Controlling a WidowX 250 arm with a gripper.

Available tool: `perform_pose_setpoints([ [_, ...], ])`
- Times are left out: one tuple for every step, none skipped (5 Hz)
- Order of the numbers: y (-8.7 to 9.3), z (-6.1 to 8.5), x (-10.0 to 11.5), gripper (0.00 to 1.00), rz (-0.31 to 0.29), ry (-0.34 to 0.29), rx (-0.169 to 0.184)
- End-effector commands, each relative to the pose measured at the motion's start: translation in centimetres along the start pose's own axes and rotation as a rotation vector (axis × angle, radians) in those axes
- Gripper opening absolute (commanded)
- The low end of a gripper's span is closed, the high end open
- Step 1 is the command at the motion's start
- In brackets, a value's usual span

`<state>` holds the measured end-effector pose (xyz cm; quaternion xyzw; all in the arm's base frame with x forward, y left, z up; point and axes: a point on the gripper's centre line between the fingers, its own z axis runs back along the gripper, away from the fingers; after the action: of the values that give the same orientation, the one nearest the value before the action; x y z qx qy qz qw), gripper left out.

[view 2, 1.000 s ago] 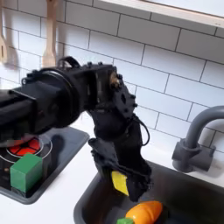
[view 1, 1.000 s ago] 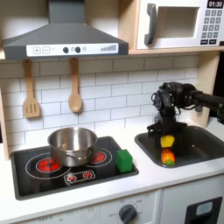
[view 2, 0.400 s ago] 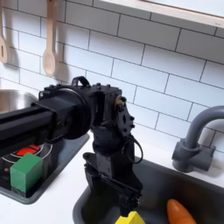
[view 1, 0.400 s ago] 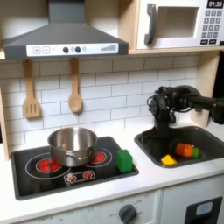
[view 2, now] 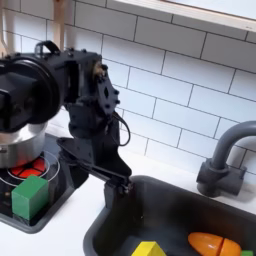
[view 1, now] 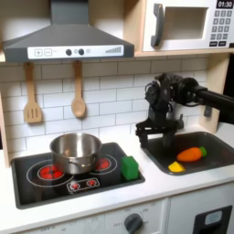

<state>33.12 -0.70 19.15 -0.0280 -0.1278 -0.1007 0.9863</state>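
Observation:
My black gripper (view 1: 149, 137) hangs open and empty over the left rim of the dark sink (view 1: 216, 140), above the counter between stove and basin. In the second exterior view the gripper (view 2: 120, 187) points down at the sink's (view 2: 110, 222) left edge. On the sink floor lie a yellow toy piece (view 1: 175, 167) and an orange carrot (view 1: 190, 154). Both also appear in the second exterior view, the yellow piece (view 2: 150, 249) left of the carrot (view 2: 213, 243). A green block (view 1: 130, 167) stands on the stove's right edge, just left of the gripper.
A steel pot (view 1: 75, 151) sits on the black stove (view 1: 55, 186). Two wooden utensils (view 1: 79, 102) hang on the tiled wall. A grey faucet (view 2: 222, 160) rises behind the sink. The green block (view 2: 30, 197) stands on the stove in the second exterior view.
The gripper let go of the yellow piece, which now lies in the sink. The arm swung left toward the stove. The carrot has shifted inside the sink.

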Motion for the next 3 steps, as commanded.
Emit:
perform_pose_setpoints([
  [3.4,2.6,-1.1,1.00,0.109,0.000,0.083],
  [4.3,2.5,-1.6,1.00,0.130,0.011,0.100],
  [5.4,1.7,-2.2,1.00,0.155,0.029,0.098],
])
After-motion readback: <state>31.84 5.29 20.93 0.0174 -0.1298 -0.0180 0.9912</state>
